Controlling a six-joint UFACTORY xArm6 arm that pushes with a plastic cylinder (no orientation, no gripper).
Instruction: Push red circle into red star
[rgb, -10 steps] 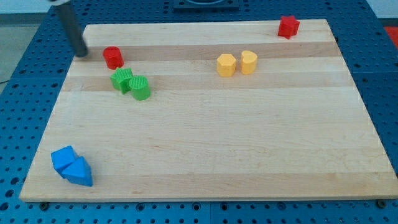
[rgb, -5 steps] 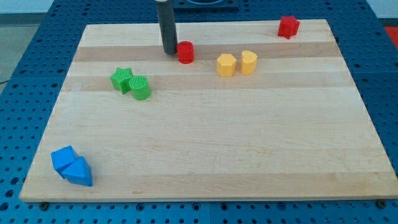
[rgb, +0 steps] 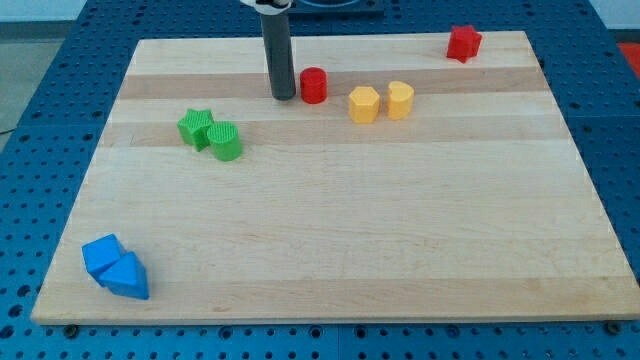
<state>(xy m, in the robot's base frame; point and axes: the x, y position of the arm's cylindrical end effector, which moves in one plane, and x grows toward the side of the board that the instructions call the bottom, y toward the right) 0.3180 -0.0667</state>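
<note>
- The tool is a straight dark rod with no jaws, so nothing is held by it and no wide or narrow state applies; its lower end, my tip, is set on the worktop near the view's top, left of centre.
- The red circle is found just beside my tip on the view's right; whether the two touch cannot be told, as only a thin gap or shadow line is seen between them.
- The rod is seen standing nearly upright, its upper part cut off by the view's top edge, where a pale collar is partly shown.
- Further to the view's right of the red circle, two yellow blocks are placed side by side: a yellow hexagon-like block and, just beside it, a yellow heart-like block.
- The red star is located at the worktop's top right corner, well apart from the red circle, with the yellow pair lying lower in the view between them.
- Below and to the view's left of my tip, a green star and a green rounded block are seen touching each other.
- Near the worktop's bottom left corner, two blue blocks are pressed together; their shapes are angular but cannot be named with certainty.
- The worktop is a pale wooden board resting on a blue perforated base.
- No brand, label or readable writing is made out anywhere.
</note>
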